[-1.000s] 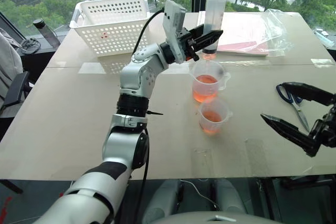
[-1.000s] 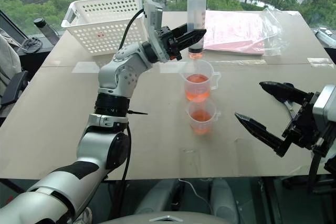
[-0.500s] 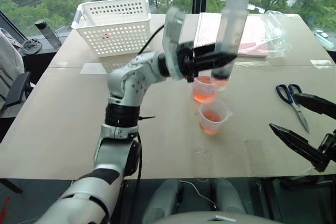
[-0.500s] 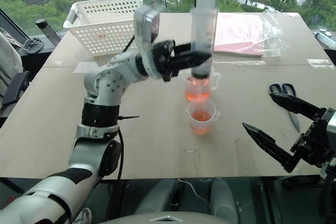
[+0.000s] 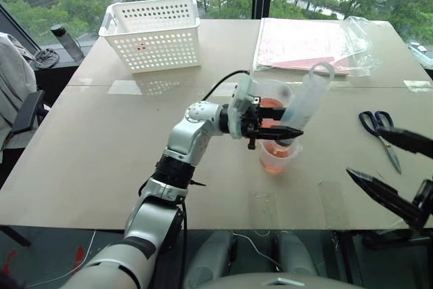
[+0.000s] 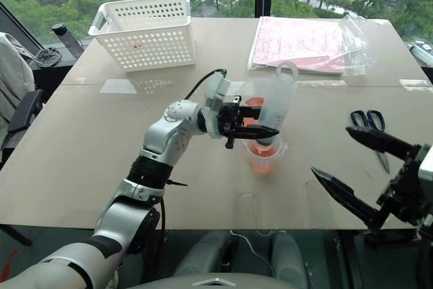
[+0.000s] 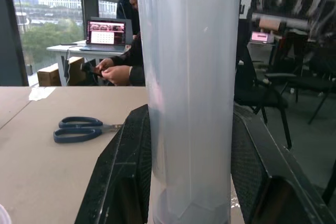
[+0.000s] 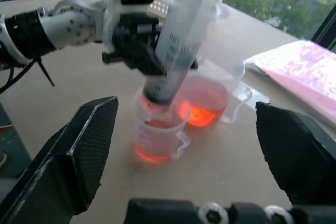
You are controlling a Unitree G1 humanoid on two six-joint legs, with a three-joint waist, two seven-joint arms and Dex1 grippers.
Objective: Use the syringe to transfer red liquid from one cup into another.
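Now left gripper clamps syringe, tilted, tip over smaller cup; right gripper spread, idle. Risk: tilt spills red liquid.

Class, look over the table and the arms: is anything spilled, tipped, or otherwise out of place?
No spill shows. Both beakers stand upright. The one oddity: the syringe, clamped in the left pincer, leans rather than standing upright, nozzle over the smaller beaker.

Syringe now apparently over smaller beaker

Head pair downward; wrist cameras close, cross-facing.
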